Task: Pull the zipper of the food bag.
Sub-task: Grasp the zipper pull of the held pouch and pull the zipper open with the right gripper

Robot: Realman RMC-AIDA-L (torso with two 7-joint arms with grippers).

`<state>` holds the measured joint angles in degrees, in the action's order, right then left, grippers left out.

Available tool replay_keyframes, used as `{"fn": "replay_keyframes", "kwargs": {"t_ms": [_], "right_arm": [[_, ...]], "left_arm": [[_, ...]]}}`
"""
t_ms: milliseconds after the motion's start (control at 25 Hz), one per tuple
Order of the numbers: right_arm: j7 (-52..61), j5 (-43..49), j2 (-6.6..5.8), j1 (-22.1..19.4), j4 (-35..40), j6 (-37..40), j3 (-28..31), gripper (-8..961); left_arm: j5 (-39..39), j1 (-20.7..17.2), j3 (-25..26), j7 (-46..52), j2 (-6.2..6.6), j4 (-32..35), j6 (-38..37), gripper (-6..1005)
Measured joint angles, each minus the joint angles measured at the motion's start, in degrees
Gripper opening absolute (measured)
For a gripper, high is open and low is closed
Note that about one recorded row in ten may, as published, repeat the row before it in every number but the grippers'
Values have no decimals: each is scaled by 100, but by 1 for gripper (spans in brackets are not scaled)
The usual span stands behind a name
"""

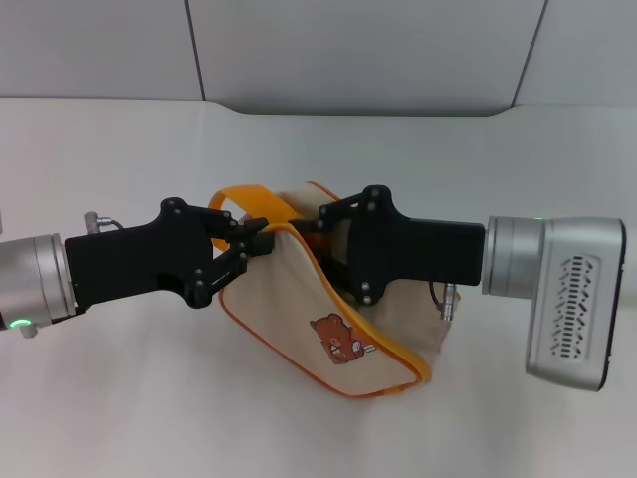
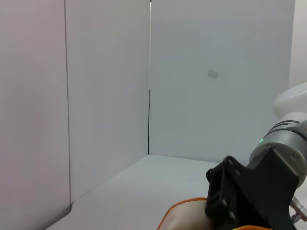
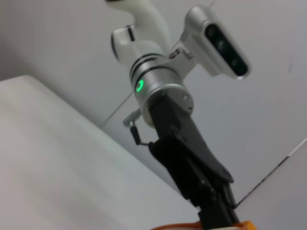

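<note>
The food bag (image 1: 299,309), cream with orange-yellow piping and a brown bear picture (image 1: 343,339), hangs tilted between my two grippers above the white table. Its orange-yellow strap (image 1: 249,196) loops up behind the left fingers. The zipper (image 1: 386,342) runs along the bag's upper edge, sloping down to the right; its silver pull tab is hidden. My left gripper (image 1: 263,240) is shut on the bag's upper left corner at the zip line's end. My right gripper (image 1: 317,221) is closing on the bag's top just right of it, fingertips partly behind the fabric.
The white table (image 1: 119,398) lies under the bag, with grey wall panels (image 1: 348,50) behind. The left wrist view shows the right gripper's black body (image 2: 240,201) and a strip of strap (image 2: 184,207). The right wrist view shows the left arm (image 3: 187,158).
</note>
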<state>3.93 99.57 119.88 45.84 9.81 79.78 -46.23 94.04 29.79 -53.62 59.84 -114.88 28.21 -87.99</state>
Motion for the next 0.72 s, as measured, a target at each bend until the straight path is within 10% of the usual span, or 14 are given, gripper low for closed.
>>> {"fn": "replay_keyframes", "kwargs": {"t_ms": [720], "right_arm": [[-105, -118, -5, -111, -5, 142, -58, 1]], "left_arm": [[-11, -32, 211, 17, -10, -5, -128, 89]]}}
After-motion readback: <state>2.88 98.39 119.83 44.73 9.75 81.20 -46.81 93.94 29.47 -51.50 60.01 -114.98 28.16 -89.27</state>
